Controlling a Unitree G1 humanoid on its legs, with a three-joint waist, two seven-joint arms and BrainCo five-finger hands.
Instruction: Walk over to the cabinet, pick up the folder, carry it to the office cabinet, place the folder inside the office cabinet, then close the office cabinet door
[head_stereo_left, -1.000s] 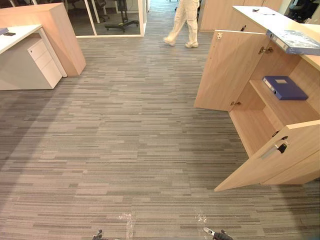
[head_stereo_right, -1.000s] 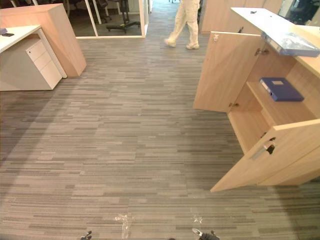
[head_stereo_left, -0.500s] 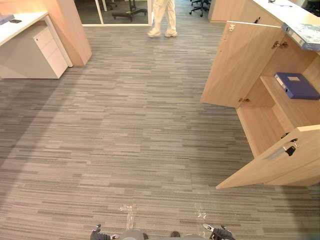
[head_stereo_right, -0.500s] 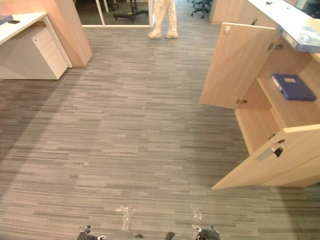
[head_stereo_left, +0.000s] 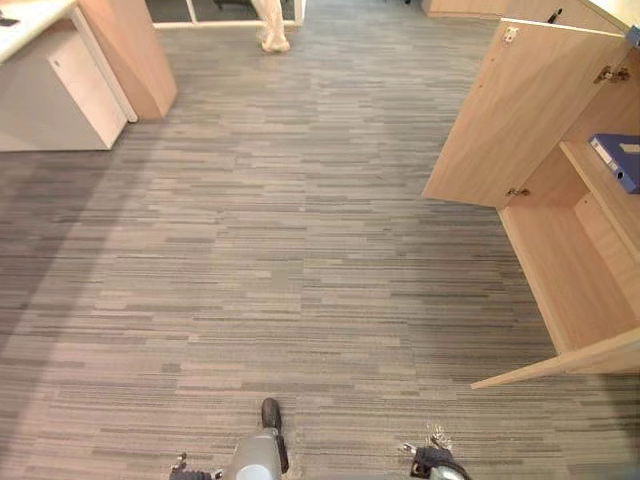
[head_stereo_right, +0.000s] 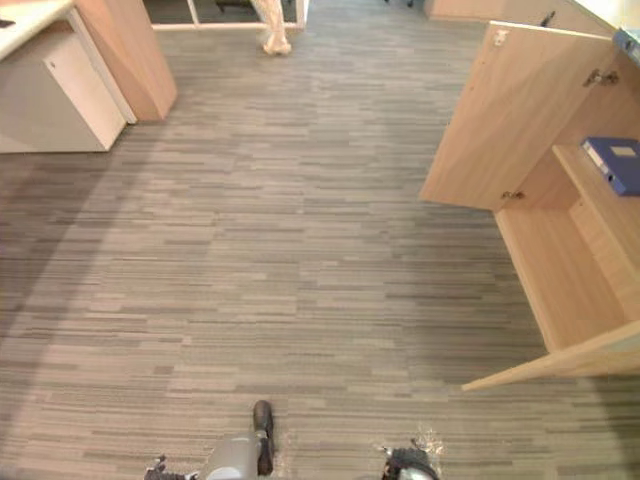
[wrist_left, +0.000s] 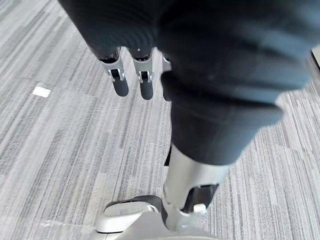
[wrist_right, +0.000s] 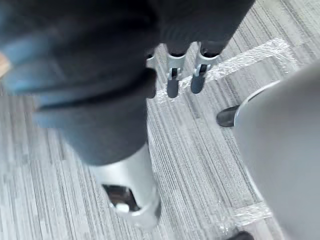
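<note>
The flat blue folder (head_stereo_left: 617, 158) lies on a shelf inside the light wooden cabinet (head_stereo_left: 520, 110), whose doors stand open, at the upper right edge of the frame. The left hand (wrist_left: 142, 82) and the right hand (wrist_right: 172, 82) hang above the grey striped carpet (head_stereo_left: 300, 250) with straight, relaxed fingers and hold nothing.

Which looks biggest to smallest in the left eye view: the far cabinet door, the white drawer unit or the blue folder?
1. far cabinet door, clearly largest.
2. white drawer unit, farther off and cut by the picture's edge.
3. blue folder, smallest, also cut by the edge.
</note>
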